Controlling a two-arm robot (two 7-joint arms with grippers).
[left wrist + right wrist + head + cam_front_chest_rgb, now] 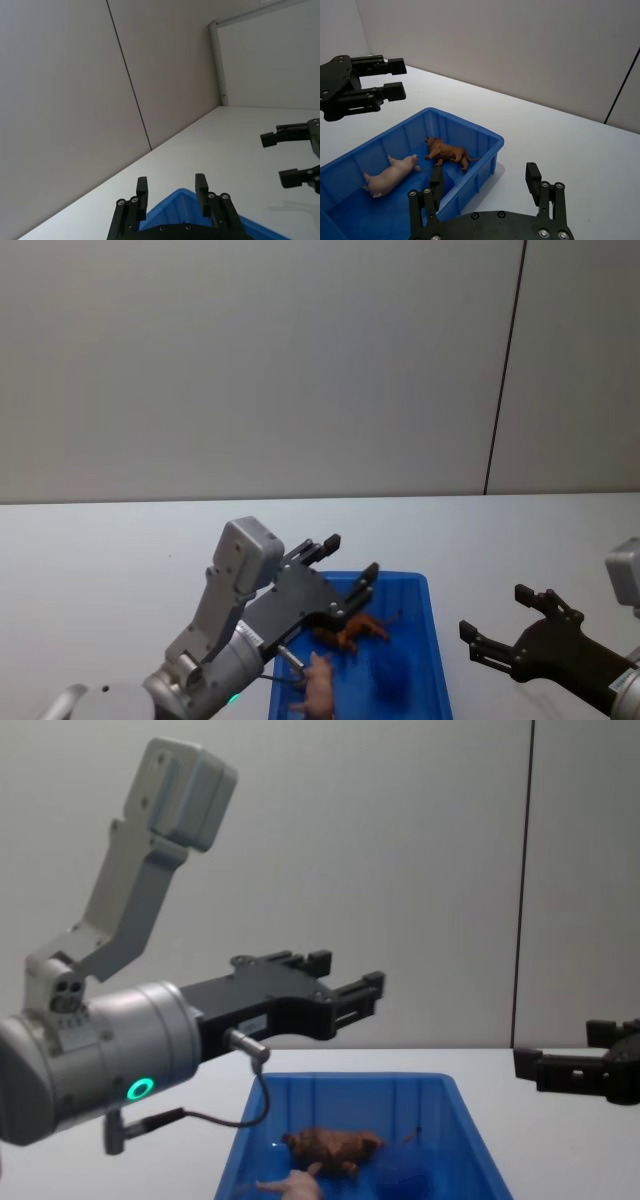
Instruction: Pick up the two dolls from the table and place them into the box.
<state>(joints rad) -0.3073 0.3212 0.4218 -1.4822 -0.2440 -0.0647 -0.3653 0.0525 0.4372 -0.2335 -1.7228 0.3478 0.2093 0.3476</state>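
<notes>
1. Two dolls lie inside the blue box (470,135): one brown lion (447,151), one pink pig (390,176).
2. Left gripper (345,575) hovers above the box, spread wide, empty.
3. Right gripper (500,625) hangs beside the box, wide, empty.

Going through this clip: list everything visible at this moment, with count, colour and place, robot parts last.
Box: one, bright blue, on the table in front of the robot, between the two arms.
Brown doll: one, lion-like with a thin tail, lying inside the box toward its far end.
Pink doll: one, pale pink and pig-like, lying inside the box, nearer the robot than the brown doll.
Dark blue shape: one, inside the box beside the dolls; too blurred to identify.
Table: one, white, under everything.
Wall: pale grey panels with a dark vertical seam, behind the table.
Left gripper: one, black fingers open, empty, raised above the box.
Right gripper: one, black fingers open, empty, to the right of the box.
</notes>
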